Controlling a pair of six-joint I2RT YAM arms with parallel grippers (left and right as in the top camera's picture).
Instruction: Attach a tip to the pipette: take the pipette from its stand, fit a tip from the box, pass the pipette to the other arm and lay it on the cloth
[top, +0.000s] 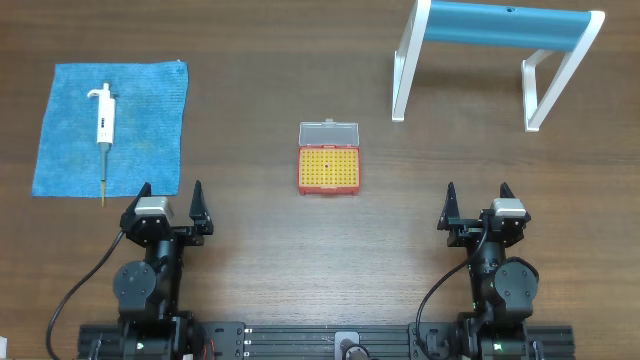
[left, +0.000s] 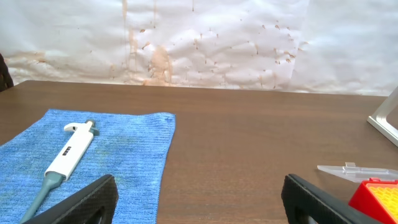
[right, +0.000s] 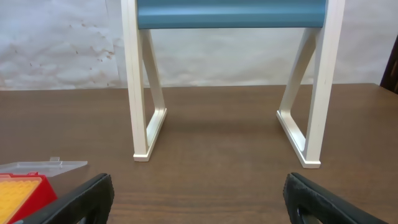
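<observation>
Pipette (top: 103, 120) is down on the cloth (top: 150, 100), far left; both my grippers are empty.
It lies lengthwise, thumb end far, tip (top: 103, 192) pointing near, its end about at the cloth's near edge. My left gripper (top: 171, 190) is spread wide, just near-right of the cloth. My right gripper (top: 478, 190) is also wide, over on the right, well apart from everything. Tip box (top: 328, 170) sits open mid-table; the stand (top: 500, 30) at far right has nothing hanging on it. Task looks done to me. Handling guess: light, stiff plastic body, smooth so a bit slippery. The tip is thin and only pressed on, so it would likely bend or pop off if bumped. For a regrasp I'd clamp across the white barrel mid-length, clear of plunger and tip.
</observation>
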